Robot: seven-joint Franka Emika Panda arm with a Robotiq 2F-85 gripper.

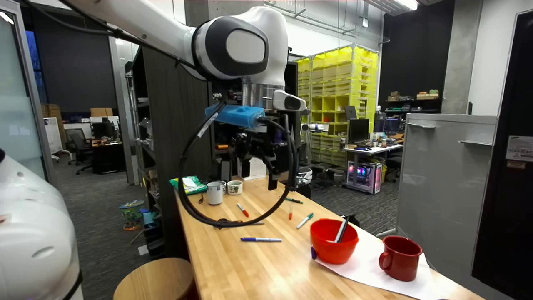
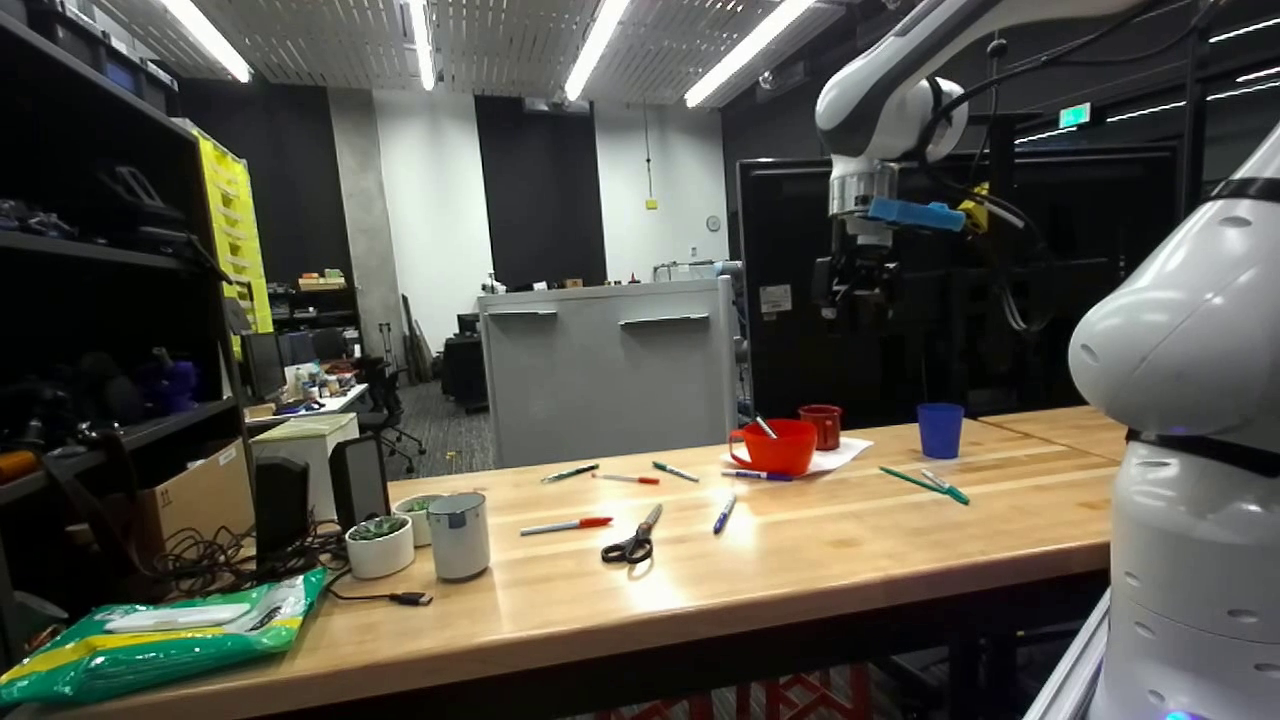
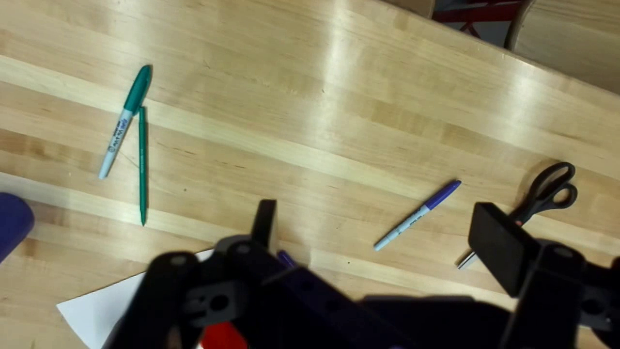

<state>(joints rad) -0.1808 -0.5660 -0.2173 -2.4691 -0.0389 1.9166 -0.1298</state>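
Overhead, gripper (image 3: 385, 232): hangs well above the table (image 2: 850, 545), its two fingers spread wide apart, with free air between them.
Purple-capped marker (image 3: 417, 215): flat on the table, framed between the fingertips in the wrist view; in an exterior view it lies between the scissors (image 2: 645, 530) and the red cup (image 2: 785, 450).
Scissors: black-handled, lying flat; in the wrist view one finger covers part of the blades.
Red cup: wide, handled, upright at one end of a white sheet (image 1: 362, 268); slim writing tools lean inside it.
Second purple marker (image 2: 758, 475): just beside the red cup; largely hidden behind a finger in the wrist view.
Dark red mug (image 1: 402, 258): upright on the white sheet, near the red cup in both exterior views.
Blue cup (image 2: 940, 432): upright, well apart from the red cup.
Green-capped marker (image 3: 124, 122) and green pen (image 3: 143, 167): near the blue cup, set at a narrow angle, converging by the marker's cap; whether they touch cannot be told.
Red-capped marker (image 2: 566, 526): flat, between the scissors and a pale grey mug (image 2: 460, 540).
Pale grey mug: upright, beside two potted plants (image 2: 380, 548).
Green packet (image 2: 190, 630): flat, at the table's end.
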